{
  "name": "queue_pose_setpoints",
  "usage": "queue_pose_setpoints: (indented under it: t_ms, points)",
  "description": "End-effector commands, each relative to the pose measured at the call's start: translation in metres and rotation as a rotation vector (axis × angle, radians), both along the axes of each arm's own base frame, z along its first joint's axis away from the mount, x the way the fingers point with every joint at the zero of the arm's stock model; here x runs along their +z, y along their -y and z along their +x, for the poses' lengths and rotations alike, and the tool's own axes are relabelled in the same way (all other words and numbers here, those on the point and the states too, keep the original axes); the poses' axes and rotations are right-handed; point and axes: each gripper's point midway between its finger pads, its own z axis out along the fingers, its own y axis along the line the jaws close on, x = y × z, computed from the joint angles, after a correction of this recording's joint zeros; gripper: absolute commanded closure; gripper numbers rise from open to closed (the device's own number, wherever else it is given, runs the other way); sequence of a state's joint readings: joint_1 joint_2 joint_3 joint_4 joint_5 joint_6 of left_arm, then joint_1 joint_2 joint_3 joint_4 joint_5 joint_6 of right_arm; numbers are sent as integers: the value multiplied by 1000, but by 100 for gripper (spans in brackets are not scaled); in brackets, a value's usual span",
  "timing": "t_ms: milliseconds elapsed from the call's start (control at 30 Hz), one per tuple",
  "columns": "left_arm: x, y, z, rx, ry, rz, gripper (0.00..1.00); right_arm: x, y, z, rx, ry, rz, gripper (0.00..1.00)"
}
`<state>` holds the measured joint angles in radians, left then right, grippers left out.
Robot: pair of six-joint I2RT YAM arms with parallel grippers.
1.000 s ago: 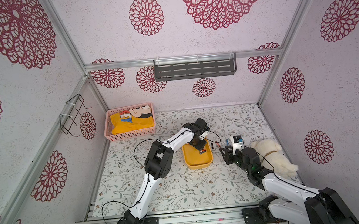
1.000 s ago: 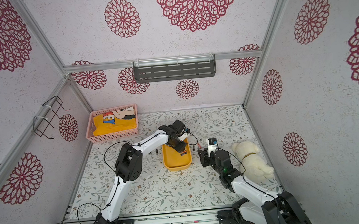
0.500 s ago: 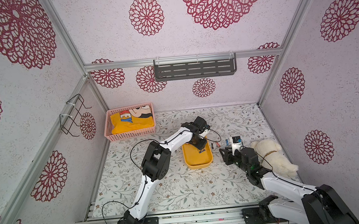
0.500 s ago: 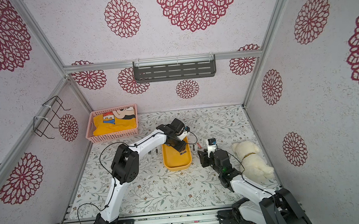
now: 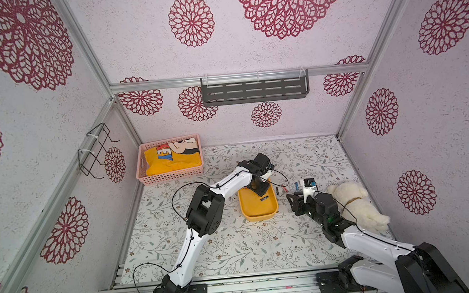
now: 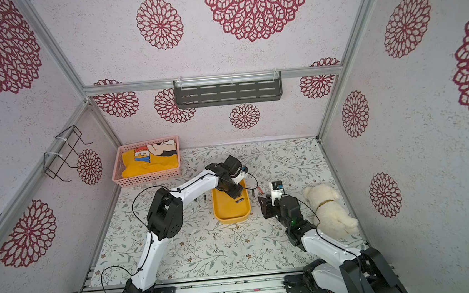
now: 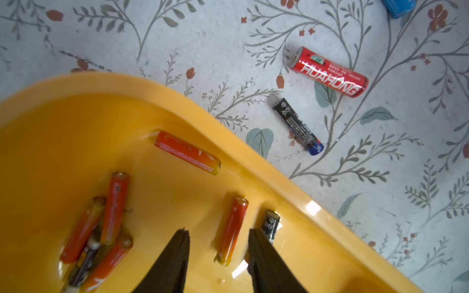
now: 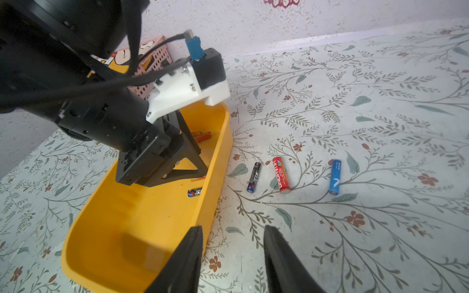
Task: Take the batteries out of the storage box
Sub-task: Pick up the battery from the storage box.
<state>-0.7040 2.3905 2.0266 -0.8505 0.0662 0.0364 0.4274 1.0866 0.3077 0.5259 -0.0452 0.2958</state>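
Note:
The yellow-orange storage box [image 5: 259, 213] [image 6: 232, 215] lies mid-table. My left gripper [image 7: 218, 230] [image 5: 260, 190] is down inside its far end, open, its fingers on either side of an orange battery [image 7: 232, 229] without touching it. A black battery [image 7: 271, 224] lies just outside one finger. Another orange one [image 7: 187, 152] lies by the wall and several more are piled [image 7: 101, 228] to the side. On the table beside the box lie a black [image 8: 253, 177], a red [image 8: 281, 175] and a blue battery [image 8: 335, 177]. My right gripper [image 8: 233, 228] [image 5: 294, 202] hangs open and empty over the table by the box's near right wall [image 8: 215, 177].
A pink lattice basket [image 5: 172, 174] with yellow cloth stands at the back left. A white plush dog [image 5: 357, 206] lies by the right wall, close behind my right arm. A grey shelf [image 5: 254, 87] hangs on the back wall, and a wire rack [image 5: 94, 150] on the left wall.
The left arm's elbow has swung slightly left while its gripper stayed in the box's far end. The right arm has hardly moved.

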Motion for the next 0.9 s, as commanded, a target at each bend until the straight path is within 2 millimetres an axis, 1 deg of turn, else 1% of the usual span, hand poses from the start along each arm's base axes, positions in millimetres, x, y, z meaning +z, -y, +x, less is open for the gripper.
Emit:
queue_pose_setpoints:
  t_ms: [0, 267, 367, 433, 500, 567, 600, 633, 733, 800, 867]
  points:
    - [-14, 8, -1, -34, 3, 19, 59, 19, 1, 4, -11, 64, 5, 54]
    - [-24, 9, -4, -40, -4, 30, 61, 18, 1, 5, -13, 64, 3, 54]
    - [-29, 6, 0, -29, 11, 55, 67, 20, 0, 5, -11, 68, 4, 54]
    - [-34, 5, 1, -24, 13, 63, 69, 22, 1, 5, -13, 73, 8, 54]
    - [-39, 4, 1, -20, 9, 71, 76, 22, 1, 4, -14, 74, 7, 54]
    - [-42, 3, 0, -13, 4, 77, 78, 23, 2, 4, -18, 76, 6, 54]
    - [-43, 2, 0, -13, 5, 82, 83, 24, 2, 4, -19, 76, 6, 54]
    - [-44, 1, 0, -8, 7, 89, 85, 24, 3, 3, -21, 76, 6, 54]
    - [-43, -1, 1, 4, 12, 97, 86, 27, 3, 3, -21, 84, 9, 54]
    - [-39, -3, 2, 21, 22, 103, 94, 30, 4, 2, -26, 90, 11, 54]
    - [-32, -5, 3, 36, 27, 105, 97, 33, 5, 3, -28, 98, 14, 53]
